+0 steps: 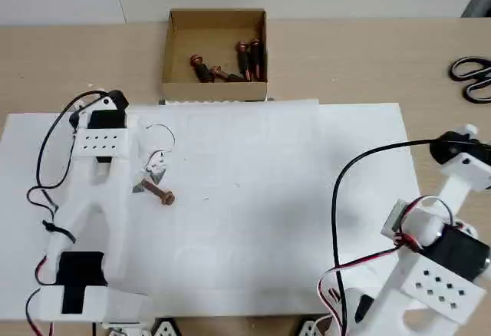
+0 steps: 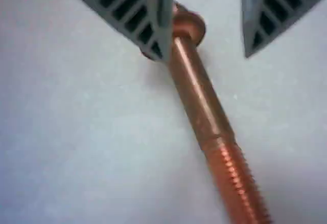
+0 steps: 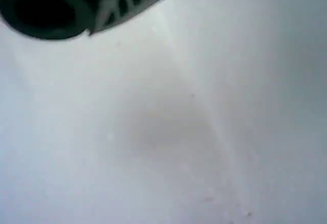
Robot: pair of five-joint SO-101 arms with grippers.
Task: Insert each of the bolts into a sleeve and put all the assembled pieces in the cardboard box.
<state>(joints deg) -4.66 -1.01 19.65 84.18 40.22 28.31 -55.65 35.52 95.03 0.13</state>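
A copper bolt (image 1: 159, 192) lies flat on the white paper, on the table's left side. In the left wrist view the bolt (image 2: 204, 111) runs away from its head, which sits between the two grey ribbed fingers of my left gripper (image 2: 204, 24). That gripper (image 1: 153, 173) is open and low over the bolt, with one finger (image 2: 138, 14) touching or just beside the head. The cardboard box (image 1: 175, 52) at the back holds several copper and dark pieces. My right arm (image 1: 437, 267) is folded at the near right corner, over bare paper.
White paper (image 1: 268, 198) covers most of the table. Scissors (image 1: 472, 75) lie at the far right edge. Red and black cables hang beside both arms.
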